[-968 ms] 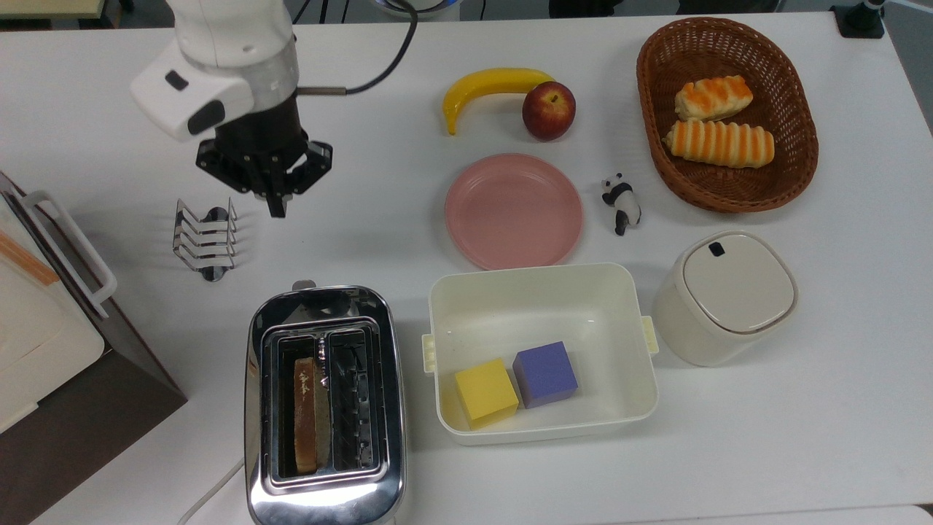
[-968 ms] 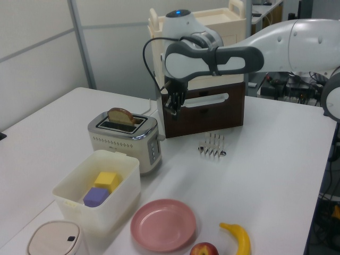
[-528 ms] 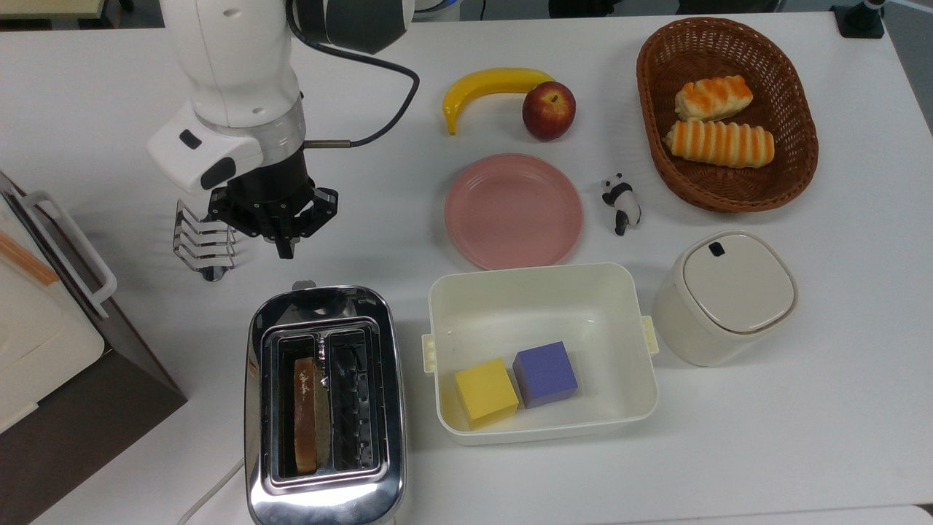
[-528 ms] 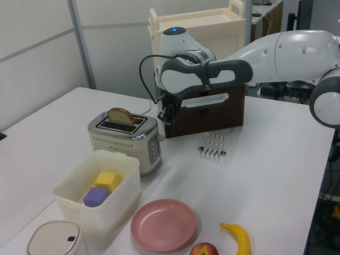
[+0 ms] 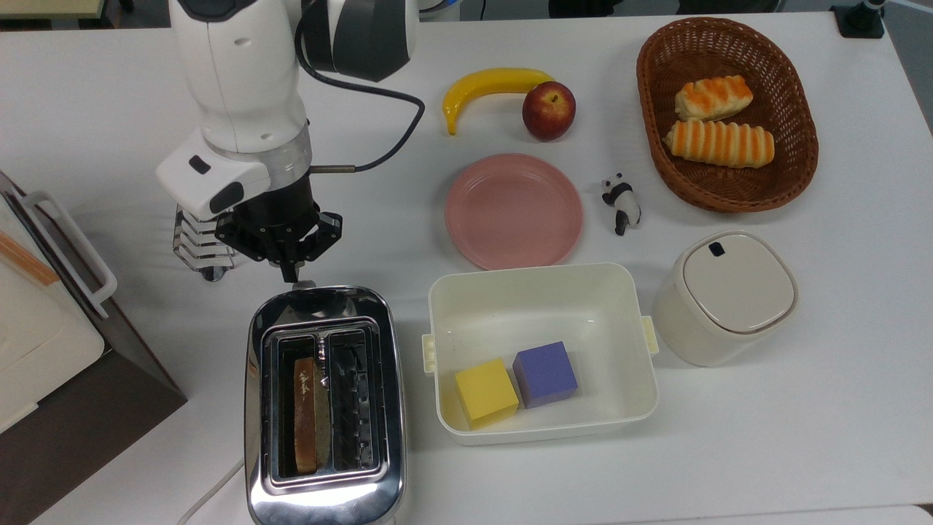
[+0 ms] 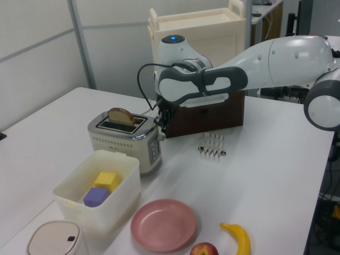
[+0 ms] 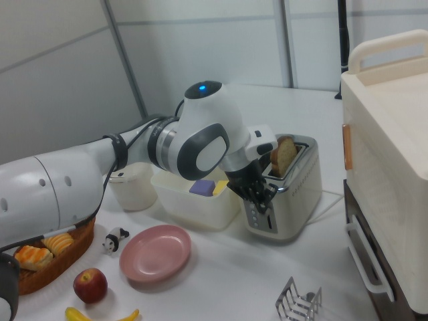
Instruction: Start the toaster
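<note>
The claw (image 5: 290,273), fingers pressed together, hangs just above the lever (image 5: 303,285) at the top view's upper end of the toaster (image 5: 324,405), whose long axis runs away from it down the table (image 5: 765,408).

End effector (image 7: 263,194) at toaster (image 7: 286,197) front — bread (image 7: 285,154) raised.

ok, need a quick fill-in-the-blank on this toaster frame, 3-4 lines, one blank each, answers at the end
1. The slice of bread stands in the toaster's slot on the top view's ____ side.
2. The white tub holds a yellow cube and a ____ cube.
3. The wicker basket holds ____ bread rolls.
4. In the top view, the gripper hovers by the toaster's lever, next to the wire ____.

Answers: left; purple; two; toast rack
</note>
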You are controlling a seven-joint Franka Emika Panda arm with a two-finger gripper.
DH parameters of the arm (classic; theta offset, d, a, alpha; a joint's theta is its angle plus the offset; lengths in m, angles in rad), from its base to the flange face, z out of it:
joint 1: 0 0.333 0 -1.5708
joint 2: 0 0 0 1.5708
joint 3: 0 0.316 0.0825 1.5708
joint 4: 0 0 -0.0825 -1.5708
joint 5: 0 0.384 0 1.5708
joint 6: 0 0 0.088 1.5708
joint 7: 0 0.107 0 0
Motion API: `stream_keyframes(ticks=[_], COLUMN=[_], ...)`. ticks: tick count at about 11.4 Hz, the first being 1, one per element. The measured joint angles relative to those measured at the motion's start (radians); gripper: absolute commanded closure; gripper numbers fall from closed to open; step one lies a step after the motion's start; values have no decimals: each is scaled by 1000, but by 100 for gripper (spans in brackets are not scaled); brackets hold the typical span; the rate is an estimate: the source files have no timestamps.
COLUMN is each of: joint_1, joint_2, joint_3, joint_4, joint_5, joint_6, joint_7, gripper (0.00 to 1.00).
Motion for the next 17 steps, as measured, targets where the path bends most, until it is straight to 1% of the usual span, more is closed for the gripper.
stream_keyframes(ticks=[9,12,17], joint_1=[3,2,2], joint_2=[59,91,90], joint_3=[4,3,3], joint_4=[-1,-23,-28], joint_5=[-1,-3,-3], joint_6=[6,58,65], joint_7=[-1,-2,-3], gripper=[100,100,100])
